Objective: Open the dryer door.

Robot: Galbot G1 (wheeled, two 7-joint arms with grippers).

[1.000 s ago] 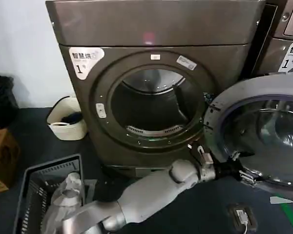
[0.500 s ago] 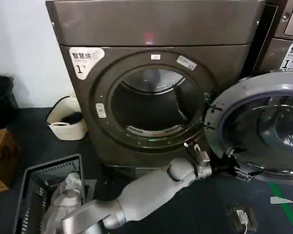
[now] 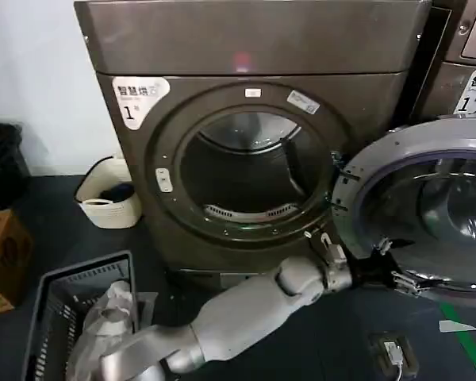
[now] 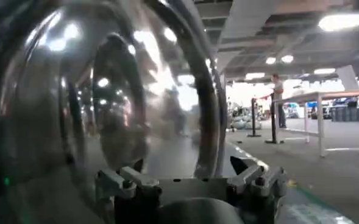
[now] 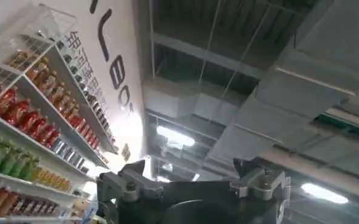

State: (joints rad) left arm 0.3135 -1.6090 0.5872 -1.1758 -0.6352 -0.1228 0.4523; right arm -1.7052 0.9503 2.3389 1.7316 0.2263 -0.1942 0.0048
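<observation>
1. Head view: the left gripper [image 3: 393,274] reaches across to the right side of the scene and sits against the lower rim of the dryer door [image 3: 428,210], its dark fingers [image 3: 381,266] spread apart in front of the door's inner face.
2. From the left wrist view, that gripper [image 4: 191,182] stands wide open, with the door's [image 4: 106,103] shiny curved surface just beyond the two fingertips; whether they actually touch it I cannot tell.
3. Behind the gripper, the grey left arm [image 3: 246,309] stretches from the near left up towards the door.
4. The door is swung open to the right of the dryer [image 3: 246,48], grey inner face and dark glass turned to the camera, hinged at the right edge of the round opening [image 3: 250,178].
5. The right gripper [image 5: 191,182] points up at a ceiling, fingers wide apart and holding nothing.
6. A grey basket [image 3: 51,305] lies on the floor at the near left, and a cream tub [image 3: 111,198] stands left of the dryer.
</observation>
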